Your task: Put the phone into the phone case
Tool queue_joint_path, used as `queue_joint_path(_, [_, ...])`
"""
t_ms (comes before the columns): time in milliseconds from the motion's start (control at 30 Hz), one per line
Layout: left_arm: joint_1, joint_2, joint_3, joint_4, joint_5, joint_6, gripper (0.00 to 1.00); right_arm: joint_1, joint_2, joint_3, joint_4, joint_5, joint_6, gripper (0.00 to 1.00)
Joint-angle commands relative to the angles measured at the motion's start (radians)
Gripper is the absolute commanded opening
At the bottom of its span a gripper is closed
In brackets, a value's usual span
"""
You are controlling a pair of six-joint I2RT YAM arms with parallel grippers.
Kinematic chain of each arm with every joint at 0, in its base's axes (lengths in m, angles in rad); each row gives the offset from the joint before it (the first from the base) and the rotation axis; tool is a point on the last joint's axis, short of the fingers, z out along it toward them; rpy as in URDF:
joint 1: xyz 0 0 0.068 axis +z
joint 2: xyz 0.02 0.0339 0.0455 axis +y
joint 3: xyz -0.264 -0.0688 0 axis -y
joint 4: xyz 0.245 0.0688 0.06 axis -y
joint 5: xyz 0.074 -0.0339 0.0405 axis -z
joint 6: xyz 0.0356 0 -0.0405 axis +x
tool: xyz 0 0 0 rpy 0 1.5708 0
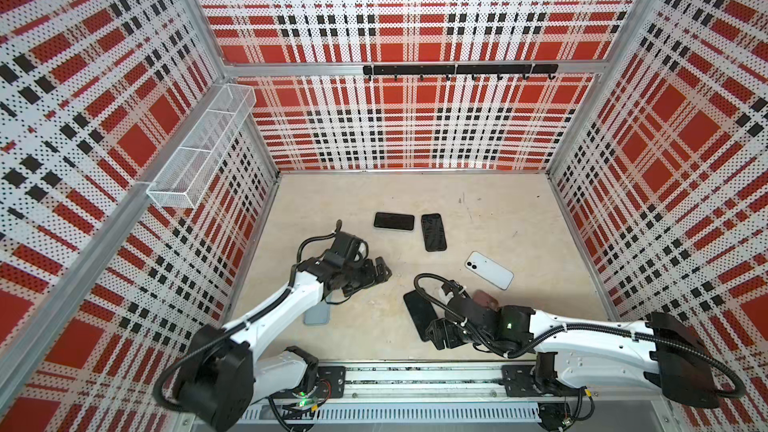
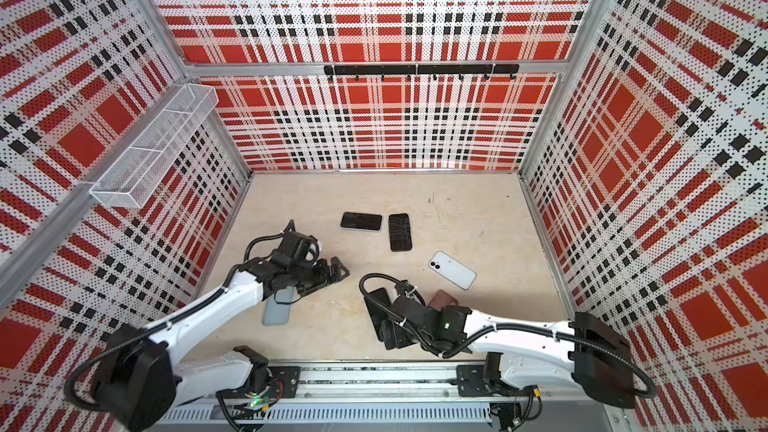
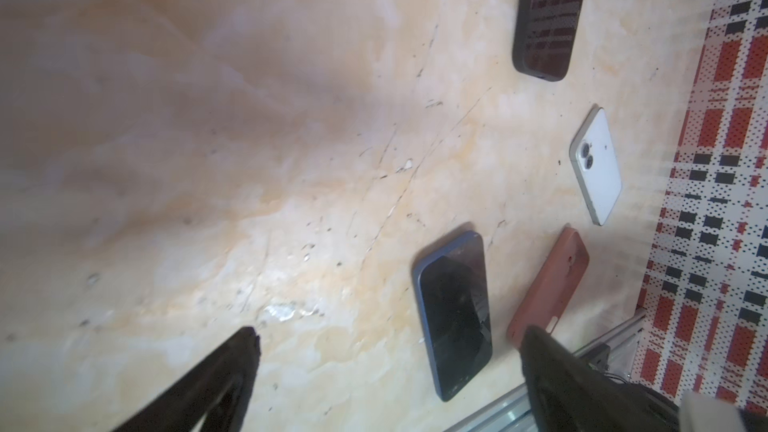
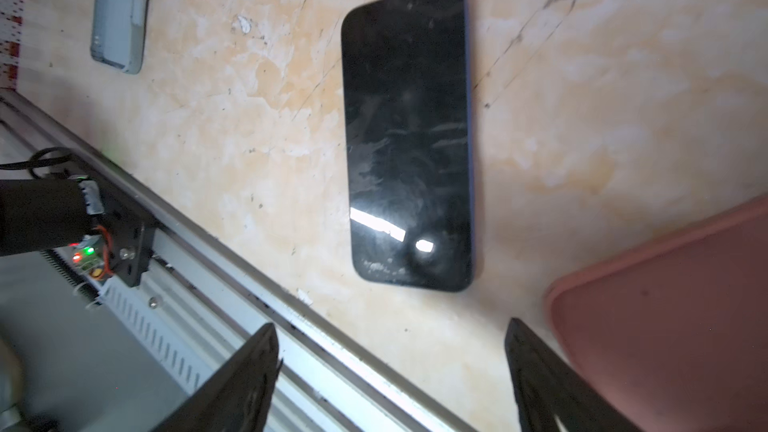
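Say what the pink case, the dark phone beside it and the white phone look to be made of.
Pink case: probably soft silicone or rubbery plastic; matte, no glare, rounded edge.
Dark phone: glass front, glossy; it mirrors bright lights and shows smudges.
White phone: smooth back, likely glass or plastic; the look leaves it open.

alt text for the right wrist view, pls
A dark phone lies screen-up on the beige table, ahead of the open, empty right pincer. A pink case lies beside it; a grey case sits farther off.
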Motion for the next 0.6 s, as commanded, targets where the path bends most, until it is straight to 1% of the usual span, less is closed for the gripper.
queue_joint_path(0, [-0.039,0.127,0.07,0.089,0.02,0.02,0.99,0.039,0.039,-0.037,0.184,-0.038,0.125,0.86])
queue_joint_path(133, [-0.074,0.281,0.156,0.123,0.073,0.033,0.98,0.067,0.133,-0.07,0.353,-0.066,0.162,0.86])
queue_joint_path(233, [-0.09,0.347,0.192,0.146,0.084,0.035,0.97,0.072,0.171,-0.093,0.431,-0.053,0.177,0.86])
queue_joint_path(333, [-0.101,0.403,0.214,0.155,0.087,0.037,0.96,0.072,0.174,-0.129,0.484,-0.007,0.192,0.86])
queue_joint_path(467, [-0.114,0.477,0.224,0.172,0.109,0.04,0.95,0.065,0.141,-0.182,0.511,0.06,0.212,0.86])
queue_joint_path(567, [-0.124,0.514,0.212,0.205,0.146,0.033,0.93,0.033,0.121,-0.215,0.532,0.063,0.21,0.86])
